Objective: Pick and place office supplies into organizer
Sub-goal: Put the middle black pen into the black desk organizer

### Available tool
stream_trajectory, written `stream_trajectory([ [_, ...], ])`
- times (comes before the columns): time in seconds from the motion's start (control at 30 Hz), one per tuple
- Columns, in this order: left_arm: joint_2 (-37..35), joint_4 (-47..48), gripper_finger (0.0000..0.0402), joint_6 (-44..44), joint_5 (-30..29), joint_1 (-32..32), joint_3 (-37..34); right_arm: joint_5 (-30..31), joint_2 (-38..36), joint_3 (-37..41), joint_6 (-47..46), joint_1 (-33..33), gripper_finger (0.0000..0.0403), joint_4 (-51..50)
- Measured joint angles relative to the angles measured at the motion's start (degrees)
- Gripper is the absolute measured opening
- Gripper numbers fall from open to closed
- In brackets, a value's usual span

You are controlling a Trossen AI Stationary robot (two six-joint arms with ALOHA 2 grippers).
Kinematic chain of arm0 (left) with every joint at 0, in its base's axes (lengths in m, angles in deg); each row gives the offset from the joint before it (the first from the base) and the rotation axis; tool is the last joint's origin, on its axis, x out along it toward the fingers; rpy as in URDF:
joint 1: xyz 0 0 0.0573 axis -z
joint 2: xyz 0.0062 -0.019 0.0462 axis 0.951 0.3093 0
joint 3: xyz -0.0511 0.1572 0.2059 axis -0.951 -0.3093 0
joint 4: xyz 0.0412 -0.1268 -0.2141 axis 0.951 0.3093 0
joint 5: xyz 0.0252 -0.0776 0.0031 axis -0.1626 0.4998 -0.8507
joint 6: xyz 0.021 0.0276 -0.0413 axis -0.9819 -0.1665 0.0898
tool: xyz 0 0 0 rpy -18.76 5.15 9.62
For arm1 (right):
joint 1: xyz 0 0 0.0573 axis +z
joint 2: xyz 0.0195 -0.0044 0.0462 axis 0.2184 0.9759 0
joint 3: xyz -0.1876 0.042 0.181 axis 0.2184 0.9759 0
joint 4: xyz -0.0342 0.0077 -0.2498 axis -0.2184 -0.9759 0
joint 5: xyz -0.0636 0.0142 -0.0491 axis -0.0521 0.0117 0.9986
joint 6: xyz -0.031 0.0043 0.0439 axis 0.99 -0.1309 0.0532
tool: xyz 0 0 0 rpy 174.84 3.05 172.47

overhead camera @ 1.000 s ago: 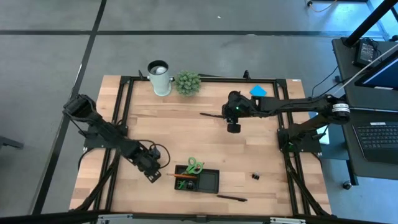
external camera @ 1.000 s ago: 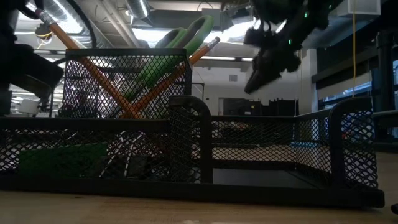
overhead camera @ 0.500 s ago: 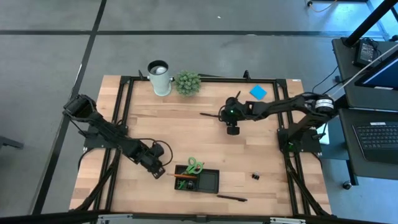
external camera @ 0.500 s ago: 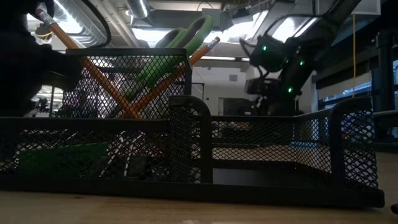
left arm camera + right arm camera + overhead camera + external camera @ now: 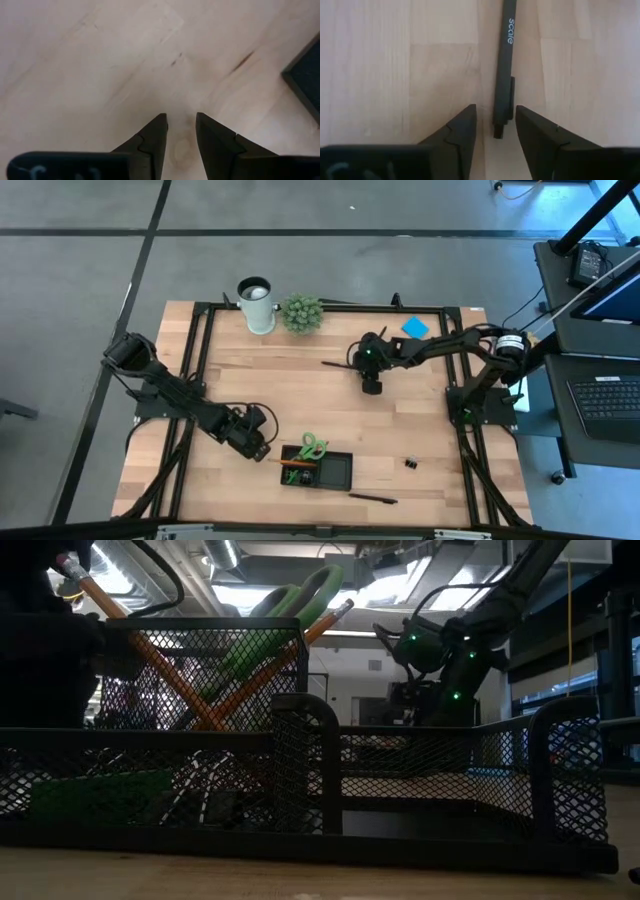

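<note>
Right end effector (image 5: 495, 131) hangs low over the surface (image 5: 300, 395), fingers apart astride the clip end of a black pen (image 5: 503, 65), lined up to pinch it; a second ago it sat higher and farther right. Left end effector (image 5: 180, 132), fingers apart and empty, has slid closer to the organizer (image 5: 336, 472), which already holds scissors (image 5: 312, 446).

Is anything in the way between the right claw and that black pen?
Nothing visible. The right gripper is open right over the black pen, whose end lies between its fingers on bare wood.
</note>
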State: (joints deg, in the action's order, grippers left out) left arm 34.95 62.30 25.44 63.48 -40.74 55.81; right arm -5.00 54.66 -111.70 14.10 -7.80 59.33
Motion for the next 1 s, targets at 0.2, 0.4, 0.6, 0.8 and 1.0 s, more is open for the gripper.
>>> stream_trajectory([
  [0.2, -0.02, -0.01, 0.0096, -0.85, -1.58, -0.31, 0.0, -0.63, 0.04, -0.05, 0.24, -0.39, 0.0095, -2.22],
  [0.4, -0.07, -0.1, 0.0093, -0.89, -2.14, -1.69, 0.0, -0.83, 0.05, 0.03, 0.2, -0.36, 0.0038, -2.72],
  [0.6, -0.09, -0.67, 0.0093, -1.72, -2.31, -3.11, 0.02, 0.74, -0.14, 0.08, -0.78, -0.43, 0.0006, -2.88],
  [0.8, 0.15, -0.59, 0.0093, -2.41, -13.53, -4.36, -0.33, 1.43, -0.07, 0.05, -3.15, 1.01, 0.0002, -2.76],
  [1.0, 0.11, -1.66, 0.0093, -3.49, -14.92, -6.65, -0.15, 1.1, -0.11, 0.16, -5.88, 2.16, 0.0001, -2.05],
])
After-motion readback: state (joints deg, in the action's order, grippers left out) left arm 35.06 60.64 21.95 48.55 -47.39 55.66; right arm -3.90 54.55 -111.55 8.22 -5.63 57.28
